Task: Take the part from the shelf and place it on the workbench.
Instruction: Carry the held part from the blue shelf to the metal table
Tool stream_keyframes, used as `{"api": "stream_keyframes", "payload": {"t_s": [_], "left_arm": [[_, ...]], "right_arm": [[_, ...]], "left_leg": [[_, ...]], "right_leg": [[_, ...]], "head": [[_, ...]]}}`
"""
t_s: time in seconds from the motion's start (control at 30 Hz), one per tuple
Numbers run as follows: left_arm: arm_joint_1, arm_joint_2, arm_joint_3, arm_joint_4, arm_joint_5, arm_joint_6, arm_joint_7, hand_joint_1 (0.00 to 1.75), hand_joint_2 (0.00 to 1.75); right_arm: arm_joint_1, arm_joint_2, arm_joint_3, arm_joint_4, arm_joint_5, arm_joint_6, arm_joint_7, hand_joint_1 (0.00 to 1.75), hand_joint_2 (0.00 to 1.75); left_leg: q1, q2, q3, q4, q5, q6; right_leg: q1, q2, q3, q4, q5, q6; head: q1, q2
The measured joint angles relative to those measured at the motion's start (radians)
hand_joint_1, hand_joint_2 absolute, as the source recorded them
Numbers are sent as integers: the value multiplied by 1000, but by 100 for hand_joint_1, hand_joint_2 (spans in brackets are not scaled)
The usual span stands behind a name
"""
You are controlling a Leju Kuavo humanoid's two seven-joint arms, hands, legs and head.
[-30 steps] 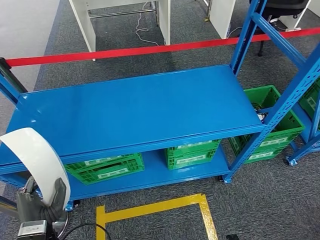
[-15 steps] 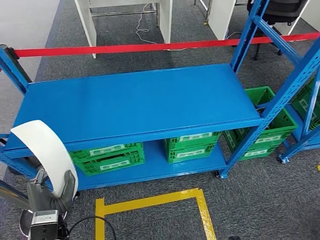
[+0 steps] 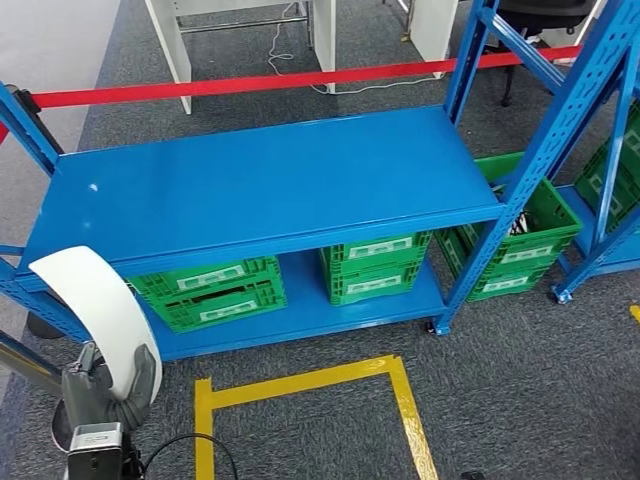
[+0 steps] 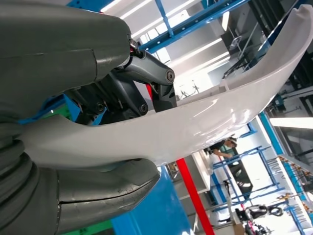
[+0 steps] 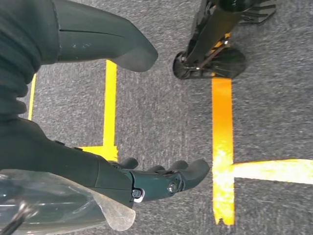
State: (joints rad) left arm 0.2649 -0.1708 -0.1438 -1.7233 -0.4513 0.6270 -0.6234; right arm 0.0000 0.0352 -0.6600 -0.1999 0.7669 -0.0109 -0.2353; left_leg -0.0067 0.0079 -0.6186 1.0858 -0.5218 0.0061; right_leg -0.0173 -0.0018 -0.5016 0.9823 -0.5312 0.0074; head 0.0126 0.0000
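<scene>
The left hand [image 3: 106, 395] holds the white curved part [image 3: 94, 300] low at the robot's left side, w/ the thumb on one face and the dark fingers [image 4: 147, 81] on the other. The grip sits at one end only, and the long arc sticks out free, over the front left corner of the blue shelf [image 3: 264, 190]. The right hand [image 5: 122, 117] hangs over the grey carpet w/ yellow floor tape [image 5: 221, 147]; its thumb and fingers are apart and hold nothing.

The part is thus already off the shelf, approx. the carry stage. No workbench is recognizable here, only white furniture legs [image 3: 173, 50] behind the red barrier tape [image 3: 226, 85], so the place step is not yet done.

Risks, as I judge:
- The surface looks glossy and smooth, so the part may slip or rotate in the hand while walking.
- The free end is near the blue upright [image 3: 30, 130] at the shelf's left edge; a turn could knock it.
- Green crates [image 3: 215, 295] on the lower level are no obstacle.
</scene>
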Motion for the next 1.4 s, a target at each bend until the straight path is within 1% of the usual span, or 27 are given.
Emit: {"api": "stream_keyframes", "payload": {"t_s": [0.07, 0.1, 0.13, 0.17, 0.23, 0.27, 0.33, 0.37, 0.43, 0.47, 0.57, 0.6, 0.63, 0.67, 0.73, 0.8, 0.83, 0.87, 0.93, 1.0, 1.07, 1.1, 1.13, 1.2, 1.27, 1.33, 1.4], "left_arm": [[10, 1, 0, -1, 1, 4, -2, 175, 175], [13, 1, 0, -1, 2, 5, -3, 175, 175], [16, 2, 0, -2, 3, 7, -5, 175, 175], [19, 4, 0, -3, 4, 10, -6, 175, 175], [32, 7, 0, -12, 5, 15, -9, 175, 175], [40, 9, 0, -20, 7, 18, -11, 175, 175], [57, 15, 1, -42, 15, 21, -16, 175, 175], [64, 18, 2, -52, 19, 22, -18, 175, 175], [78, 23, 4, -68, 25, 22, -20, 175, 175], [84, 24, 4, -74, 28, 22, -20, 175, 175], [99, 26, 7, -86, 32, 21, -21, 175, 175], [101, 27, 8, -87, 32, 19, -21, 175, 175], [101, 28, 9, -88, 33, 17, -21, 175, 175], [102, 28, 10, -88, 33, 14, -21, 175, 175], [102, 29, 13, -88, 34, 6, -23, 175, 175], [102, 28, 19, -90, 39, -3, -29, 175, 175], [102, 28, 22, -92, 42, -9, -33, 175, 175], [102, 27, 25, -93, 45, -14, -39, 175, 175], [102, 27, 31, -94, 49, -23, -48, 175, 175], [104, 26, 36, -94, 51, -31, -55, 175, 175], [104, 25, 44, -94, 51, -36, -61, 175, 175], [104, 25, 47, -94, 51, -37, -63, 175, 175], [104, 25, 50, -94, 51, -39, -66, 175, 175], [104, 25, 53, -94, 51, -40, -69, 175, 175], [103, 24, 54, -94, 51, -41, -71, 175, 175], [102, 24, 54, -95, 50, -41, -71, 175, 175], [103, 23, 55, -96, 50, -41, -71, 175, 175]], "right_arm": [[0, 0, 1, 0, 7, 0, 1, 0, 175], [0, 0, 1, 0, 11, 0, 2, 0, 175], [0, 0, 1, 0, 14, 0, 3, 0, 175], [0, -1, 1, 0, 18, 0, 3, 0, 175], [-1, 0, 2, 0, 26, 0, -1, 0, 175], [-1, 1, 3, 0, 31, 0, -5, 0, 175], [-2, 5, 6, 0, 39, 0, -10, 0, 175], [-3, 6, 7, 0, 42, -1, -11, 0, 175], [-2, 7, 8, 0, 45, -2, -12, 0, 175], [-2, 7, 9, 1, 46, -2, -14, 0, 175], [-3, 9, 10, 2, 49, -2, -18, 0, 175], [-4, 9, 10, 2, 49, -3, -19, 0, 175], [-4, 9, 10, 2, 49, -3, -20, 0, 175], [-5, 9, 10, 2, 49, -4, -21, 0, 175], [-7, 9, 10, 2, 47, -5, -23, 0, 175], [-12, 10, 10, 2, 45, -9, -23, 0, 175], [-15, 10, 10, 2, 44, -11, -23, 0, 175], [-16, 11, 10, 2, 43, -12, -22, 0, 175], [-14, 16, 10, 3, 44, -15, -18, 0, 175], [-10, 21, 10, 5, 46, -18, -11, 0, 175], [-8, 23, 10, 5, 50, -20, -5, 0, 175], [-8, 23, 10, 5, 52, -21, -3, 0, 175], [-8, 23, 10, 5, 53, -22, -1, 0, 175], [-7, 23, 10, 5, 56, -22, 0, 0, 175], [-7, 25, 10, 5, 58, -22, 1, 0, 175], [-8, 27, 10, 5, 59, -22, 1, 0, 175], [-8, 29, 10, 5, 59, -22, 1, 0, 175]], "left_leg": [[3, -1, -21, 114, -98, -8], [4, -1, -25, 166, -121, -10], [5, -1, -20, 196, -119, -10], [5, -2, 1, 193, -96, -8], [3, -3, 84, 88, -37, 3], [2, -4, 134, 10, -26, 11], [-4, -6, 196, -102, -35, 22], [-6, -6, 202, -124, -40, 24], [-5, -4, 188, -135, -27, 30], [-3, -2, 177, -138, -16, 36], [-2, 2, 133, -137, 20, 50], [-3, 2, 117, -133, 31, 51], [-4, 2, 100, -127, 41, 51], [-5, 3, 82, -121, 51, 50], [-5, 3, 48, -105, 66, 46], [-7, 3, 23, -87, 80, 37], [-9, 3, 14, -81, 88, 32], [-10, 4, 7, -78, 97, 27], [-8, 3, -4, -75, 107, 18], [-5, -2, -21, -38, 54, 4], [1, -5, -43, 70, -51, -9], [4, -5, -50, 133, -89, -13], [5, -5, -50, 181, -104, -16], [7, -5, -11, 180, -70, -16], [6, -6, 79, 53, -22, -7], [3, -10, 153, -75, -13, 4], [-2, -11, 167, -117, -15, 12]], "right_leg": [[1, -2, -21, 1, 19, -8], [2, -3, -32, 2, 30, -8], [3, -4, -45, 5, 41, -7], [4, -5, -59, 8, 51, -7], [6, -5, -85, 13, 69, -5], [8, -4, -94, 16, 77, -2], [8, -3, -106, 17, 95, 8], [7, -3, -111, 16, 105, 15], [6, -2, -122, 16, 112, 29], [6, -1, -131, 28, 91, 34], [4, 0, -172, 177, -55, 44], [3, 0, -180, 241, -86, 47], [3, 0, -179, 285, -89, 49], [3, 0, -164, 299, -70, 51], [2, 0, -86, 227, -15, 51], [3, 0, 27, 77, -16, 46], [4, 1, 62, 19, -30, 41], [6, 2, 78, -16, -43, 35], [5, 0, 61, -26, -38, 21], [2, -5, 39, -26, -19, 5], [2, -9, 19, -24, 2, -5], [2, -10, 8, -22, 12, -6], [3, -10, -5, -18, 22, -6], [3, -11, -35, -7, 38, -5], [3, -10, -60, 3, 49, -1], [5, -9, -76, 10, 63, 8], [4, -8, -88, 9, 82, 21]], "head": [[-3, 0], [-4, 0], [-3, 0], [-3, 0], [-3, 0], [-3, 0], [-3, 0], [-3, 0], [-3, 0], [-1, 0], [5, 0], [6, 0], [6, 0], [7, 0], [7, 0], [7, 0], [7, 0], [7, 0], [6, 0], [3, 0], [-2, 0], [-3, 0], [-3, 0], [-3, 0], [-3, 0], [-3, 0], [-2, 0]]}}
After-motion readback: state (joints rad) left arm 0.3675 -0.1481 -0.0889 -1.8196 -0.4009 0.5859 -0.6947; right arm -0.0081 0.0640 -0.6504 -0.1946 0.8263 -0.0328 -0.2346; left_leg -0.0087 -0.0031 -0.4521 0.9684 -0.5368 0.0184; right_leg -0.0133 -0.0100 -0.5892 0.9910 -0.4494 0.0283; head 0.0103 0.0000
